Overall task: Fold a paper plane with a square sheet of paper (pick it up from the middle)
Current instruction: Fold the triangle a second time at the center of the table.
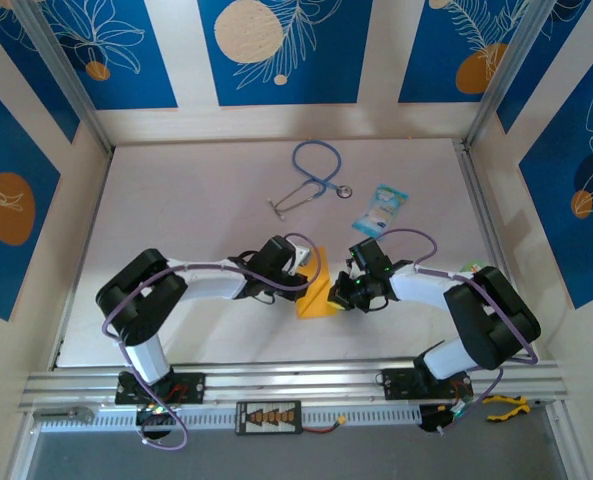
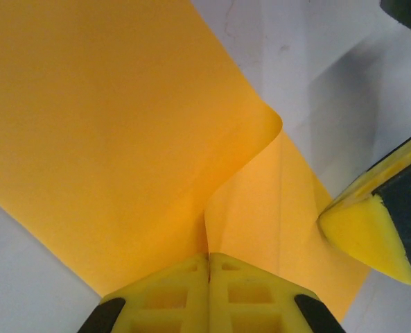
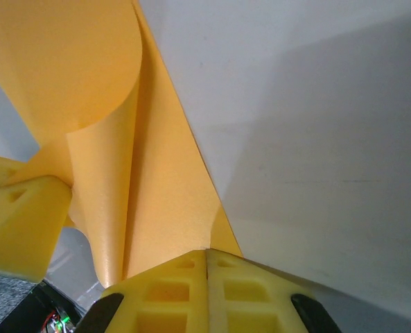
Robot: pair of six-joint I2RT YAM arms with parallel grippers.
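Left gripper point(image 2: 208, 262) and right gripper point(image 3: 206, 259) each pinch the orange-yellow paper sheet point(image 2: 108, 125); it looks light, floppy, best held by its edges.

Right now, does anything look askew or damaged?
The orange-yellow paper sheet, pinched by the left tool and right tool, bulges in a loose curl rather than lying creased flat. Nothing else stands out.

Stethoscope point(image 1: 314, 175), blue packet point(image 1: 381, 209) on white table point(image 1: 176, 200)
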